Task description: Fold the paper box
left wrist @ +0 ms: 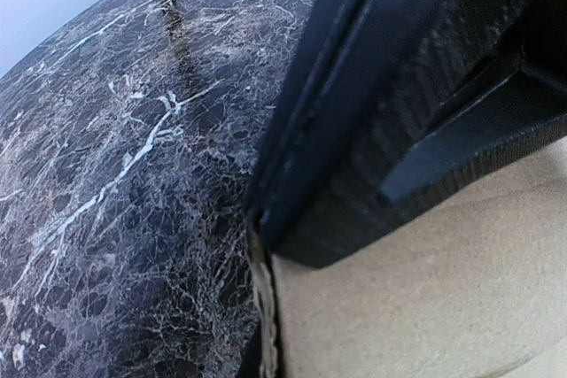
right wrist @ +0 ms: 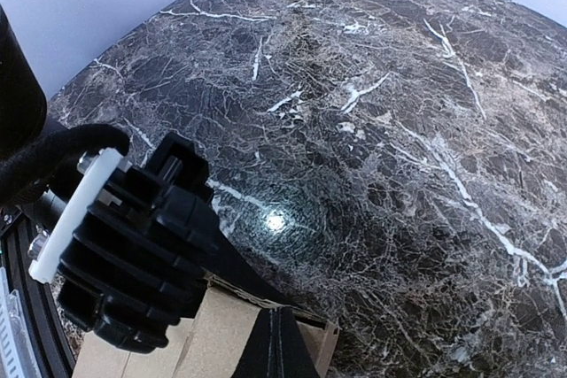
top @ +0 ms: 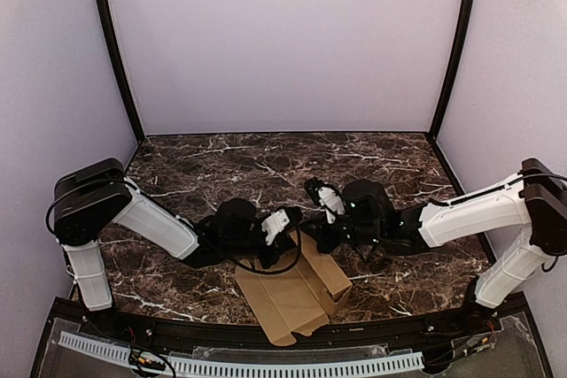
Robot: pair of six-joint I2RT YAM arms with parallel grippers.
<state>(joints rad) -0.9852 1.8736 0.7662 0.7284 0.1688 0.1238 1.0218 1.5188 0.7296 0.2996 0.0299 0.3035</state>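
The paper box (top: 292, 294) is a brown cardboard piece lying near the table's front edge, with one side panel raised at its right. My left gripper (top: 285, 224) reaches its far edge, by the raised panel. In the left wrist view that gripper (left wrist: 261, 236) is shut on an upright flap of the paper box (left wrist: 425, 298), whose raw edge runs down from the fingertip. My right gripper (top: 316, 236) hovers at the box's far edge. In the right wrist view its fingers (right wrist: 283, 347) are pressed together over the paper box (right wrist: 213, 343), with nothing visible between them.
Dark marble table (top: 266, 165) stretches back to the lilac walls. The left gripper's black body (right wrist: 124, 245) sits close beside my right fingers. A black frame and white ribbed strip (top: 266, 367) run along the front edge.
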